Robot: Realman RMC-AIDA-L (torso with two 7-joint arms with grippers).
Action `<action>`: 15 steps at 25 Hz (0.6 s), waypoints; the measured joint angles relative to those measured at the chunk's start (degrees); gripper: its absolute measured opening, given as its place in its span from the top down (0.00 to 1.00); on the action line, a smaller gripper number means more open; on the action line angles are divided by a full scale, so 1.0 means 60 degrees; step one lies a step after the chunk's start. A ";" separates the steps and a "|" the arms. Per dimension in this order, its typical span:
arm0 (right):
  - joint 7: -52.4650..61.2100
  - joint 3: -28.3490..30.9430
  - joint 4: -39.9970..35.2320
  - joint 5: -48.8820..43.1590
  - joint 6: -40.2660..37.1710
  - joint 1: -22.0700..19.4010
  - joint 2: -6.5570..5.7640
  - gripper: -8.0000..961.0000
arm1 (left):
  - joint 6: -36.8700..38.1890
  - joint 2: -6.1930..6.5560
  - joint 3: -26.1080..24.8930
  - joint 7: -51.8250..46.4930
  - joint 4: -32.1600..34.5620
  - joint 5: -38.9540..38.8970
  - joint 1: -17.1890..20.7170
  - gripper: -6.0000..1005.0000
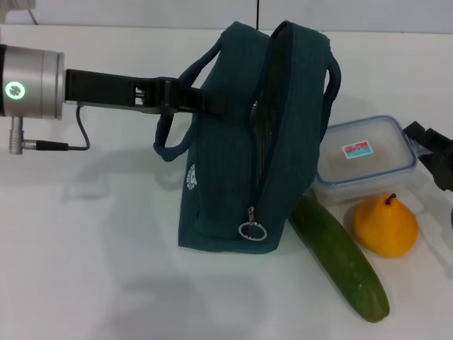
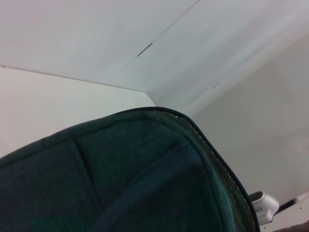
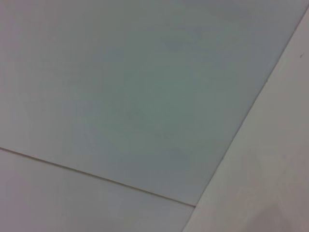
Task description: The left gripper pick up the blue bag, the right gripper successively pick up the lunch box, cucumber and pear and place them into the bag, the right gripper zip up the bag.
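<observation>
White table [image 1: 92,269] carries the upright bag [image 1: 241,177], whose near handle [image 1: 185,78] the left gripper [image 1: 209,103] clamps, with box [image 1: 364,159], pear [image 1: 386,227] and cucumber [image 1: 340,258] just right of it, near the right gripper [image 1: 432,152], fingers partly open.

Pretty plain setup: a white worktop [image 1: 92,269] fills the head view, evenly lit with soft shadows. Toward 12 o'clock, pale wall panels [image 2: 96,38] with thin seams.
</observation>
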 joint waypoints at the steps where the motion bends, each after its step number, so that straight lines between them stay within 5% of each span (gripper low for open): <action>1: 0.0000 0.0002 -0.0004 0.0000 -0.0007 0.0001 0.0000 0.72 | -0.0002 0.0001 0.0000 0.0000 0.0000 0.0000 -0.0003 0.93; 15: -0.0007 -0.0035 -0.0098 -0.0239 -0.0389 0.0029 -0.0001 0.87 | -0.0129 0.0004 0.0000 0.0000 0.0000 0.0000 -0.0020 0.93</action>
